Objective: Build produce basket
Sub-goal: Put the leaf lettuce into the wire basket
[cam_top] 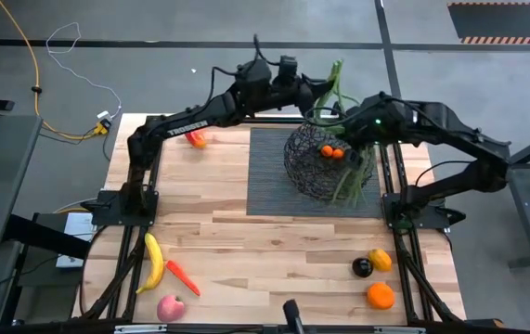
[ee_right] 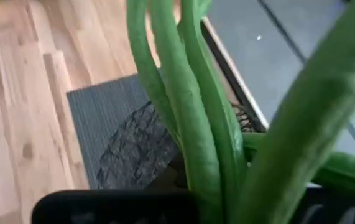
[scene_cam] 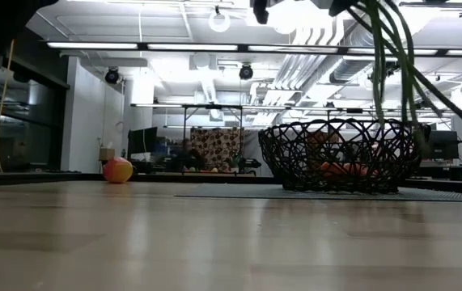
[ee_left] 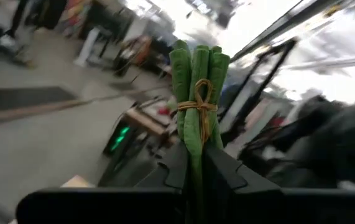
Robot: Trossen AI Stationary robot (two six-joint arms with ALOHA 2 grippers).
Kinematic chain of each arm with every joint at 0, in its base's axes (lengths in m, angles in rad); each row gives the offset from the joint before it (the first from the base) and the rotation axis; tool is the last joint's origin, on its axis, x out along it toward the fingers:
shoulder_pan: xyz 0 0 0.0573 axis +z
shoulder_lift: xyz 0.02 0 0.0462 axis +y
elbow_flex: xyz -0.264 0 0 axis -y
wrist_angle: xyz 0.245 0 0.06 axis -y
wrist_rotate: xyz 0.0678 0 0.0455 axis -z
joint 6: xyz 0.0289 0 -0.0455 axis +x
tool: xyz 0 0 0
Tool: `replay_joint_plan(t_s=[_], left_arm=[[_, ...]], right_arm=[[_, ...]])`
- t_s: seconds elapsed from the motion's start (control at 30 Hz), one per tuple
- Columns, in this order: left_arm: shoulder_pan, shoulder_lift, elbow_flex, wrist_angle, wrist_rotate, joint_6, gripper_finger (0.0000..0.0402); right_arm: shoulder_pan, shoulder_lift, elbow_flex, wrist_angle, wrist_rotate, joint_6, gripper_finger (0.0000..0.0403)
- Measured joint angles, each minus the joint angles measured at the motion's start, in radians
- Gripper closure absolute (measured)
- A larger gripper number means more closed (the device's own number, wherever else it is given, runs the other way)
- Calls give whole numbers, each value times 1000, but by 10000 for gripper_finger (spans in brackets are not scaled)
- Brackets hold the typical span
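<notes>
Black wire basket (cam_top: 325,160); ribbed mat (cam_top: 269,176); pale wood table (cam_top: 265,250).

overhead camera looking straight down, table-level camera facing the room, both sharing the basket (cam_top: 325,160), wrist cameras close on beans (ee_left: 197,93)

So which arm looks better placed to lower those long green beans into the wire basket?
Probably the right. The right gripper holds the green beans directly over the wire basket; the left gripper pinches their tied ends beyond the rim.
</notes>
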Motion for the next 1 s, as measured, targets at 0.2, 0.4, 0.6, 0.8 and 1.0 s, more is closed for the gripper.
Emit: replay_joint_plan(t_s=[0.2,0.4,0.6,0.8,1.0], left_arm=[[31,7,-1,-126,-40,0,385],[36,7,-1,-173,-48,16,385],[44,7,-2,-188,-139,6,385],[79,-29,-2,-67,-70,0,385],[86,-113,-2,-59,-51,38,385]], right_arm=[[-38,70,0,-61,-29,-30,402],[-56,85,0,-81,-26,-48,402],[-59,60,2,-68,-35,-10,402],[-58,61,2,47,-69,15,402],[-51,61,2,230,-144,51,402]])
